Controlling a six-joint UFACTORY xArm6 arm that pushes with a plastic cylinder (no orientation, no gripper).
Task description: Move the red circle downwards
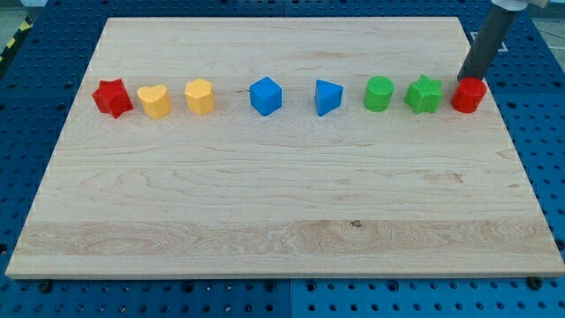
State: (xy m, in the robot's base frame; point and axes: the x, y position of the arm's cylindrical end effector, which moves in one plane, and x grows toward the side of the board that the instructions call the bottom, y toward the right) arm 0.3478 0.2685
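The board [282, 194] under me is pale wood, smooth with visible grain. The red circle [469, 95] looks like matt plastic. My tip [465, 79] is dark and dull.
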